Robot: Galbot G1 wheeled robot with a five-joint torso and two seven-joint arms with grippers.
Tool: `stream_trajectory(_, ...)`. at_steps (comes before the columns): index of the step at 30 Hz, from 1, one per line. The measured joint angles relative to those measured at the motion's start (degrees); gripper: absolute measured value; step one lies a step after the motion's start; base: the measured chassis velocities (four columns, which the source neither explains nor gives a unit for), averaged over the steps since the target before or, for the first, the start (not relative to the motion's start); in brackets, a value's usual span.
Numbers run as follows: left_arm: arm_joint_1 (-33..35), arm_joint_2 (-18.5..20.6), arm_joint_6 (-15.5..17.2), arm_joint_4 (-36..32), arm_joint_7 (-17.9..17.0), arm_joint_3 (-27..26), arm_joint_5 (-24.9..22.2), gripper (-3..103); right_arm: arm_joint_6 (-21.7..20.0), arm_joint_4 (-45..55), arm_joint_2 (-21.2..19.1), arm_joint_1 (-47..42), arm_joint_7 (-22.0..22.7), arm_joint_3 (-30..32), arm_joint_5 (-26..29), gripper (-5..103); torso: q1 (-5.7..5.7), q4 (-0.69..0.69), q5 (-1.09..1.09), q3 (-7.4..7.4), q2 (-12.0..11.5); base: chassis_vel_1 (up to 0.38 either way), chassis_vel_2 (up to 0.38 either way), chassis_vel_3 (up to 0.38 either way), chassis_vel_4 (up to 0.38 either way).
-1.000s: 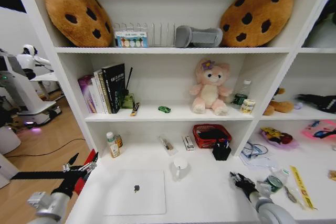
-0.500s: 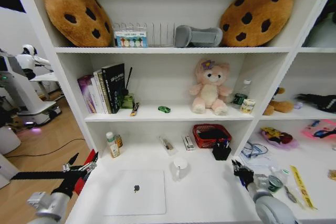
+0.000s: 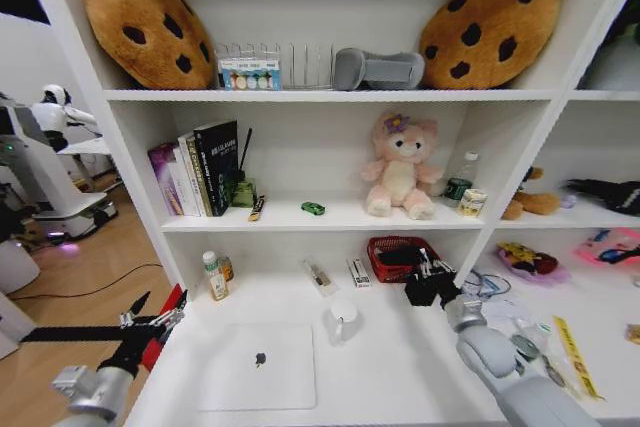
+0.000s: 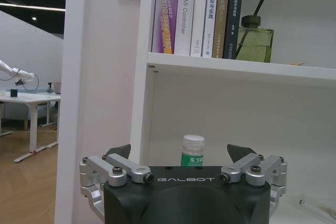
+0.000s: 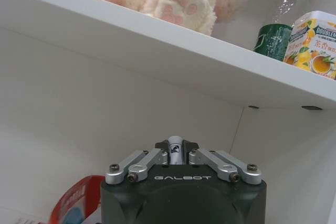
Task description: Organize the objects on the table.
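The white bench (image 3: 390,372) is spreading across the lower part of the head view, under the tall white shelving. The silver laptop (image 3: 258,367) is lying closed and flat on the bench at about 7 o'clock in that view. Its long axis is running from 9 to 3 o'clock, and its dark logo is facing up. A white mug (image 3: 342,319) is standing just beside it, at 2 o'clock from the lid.

The left gripper (image 3: 150,322) is hanging off the bench's left edge, at 9 o'clock from the laptop and well apart from it. Its fingers (image 4: 122,151) are standing wide apart, with nothing between them.

The right gripper (image 3: 432,282) is reaching in over the back of the bench at 4 o'clock in the head view, just beside the red basket (image 3: 392,250). In the right wrist view its fingers (image 5: 157,157) are pressing together on the end of a slim white pen (image 5: 175,149), which is standing upright across the fingers.

The tiny green toy car (image 3: 313,208) is sitting on the middle shelf, at 12 o'clock from the laptop. Its long axis is running roughly 10 to 4 o'clock; which end is its nose I cannot tell.
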Motion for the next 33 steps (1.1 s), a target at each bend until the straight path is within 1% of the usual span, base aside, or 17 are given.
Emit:
stream_trajectory(1, 0.0, 0.0, 0.0, 0.0, 0.0, 0.0, 0.0, 100, 0.0, 0.0, 0.0, 0.0, 0.0, 0.0, 0.0, 13, 0.0, 0.0, 0.0, 0.0, 0.0, 0.0, 0.0, 0.0, 0.0)
stream_trajectory(3, 0.0, 0.0, 0.0, 0.0, 0.0, 0.0, 0.0, 100, 0.62, -3.9, 0.49, 3.12, -0.13, -1.2, -0.16, 13, 0.0, 0.0, 0.04, 0.0, 0.0, 0.0, 0.0, 0.0, 0.0)
stream_trajectory(4, 0.0, 0.0, 0.0, 0.0, 0.0, 0.0, 0.0, 100, 0.62, -3.9, 0.49, 3.12, -0.13, -1.2, -0.16, 13, 0.0, 0.0, 0.04, 0.0, 0.0, 0.0, 0.0, 0.0, 0.0)
stream_trajectory(7, 0.0, 0.0, 0.0, 0.0, 0.0, 0.0, 0.0, 100, 1.66, -8.28, 0.91, 5.47, -0.66, -2.12, -0.5, 13, 0.0, -0.01, 0.02, 0.0, 0.0, 0.0, 0.0, 0.0, 0.0)
stream_trajectory(18, 0.0, 0.0, 0.0, 0.0, 0.0, 0.0, 0.0, 100, 3.42, -13.84, 1.68, 7.43, -1.39, -2.72, -0.41, 13, 0.0, -0.02, 0.02, -0.01, 0.0, 0.0, 0.0, 0.0, 0.0)
stream_trajectory(27, 0.0, 0.0, 0.0, 0.0, 0.0, 0.0, 0.0, 100, 3.47, -14.37, 2.02, 8.32, -1.43, -3.28, 0.21, 13, 0.0, -0.01, 0.02, -0.01, 0.0, 0.0, 0.0, 0.0, 0.0)
stream_trajectory(33, 0.0, 0.0, 0.0, 0.0, 0.0, 0.0, 0.0, 100, 3.31, -11.6, 2.73, 5.66, -1.16, -2.65, -0.3, 13, 0.0, -0.01, 0.02, -0.01, 0.0, 0.0, 0.0, 0.0, 0.0)
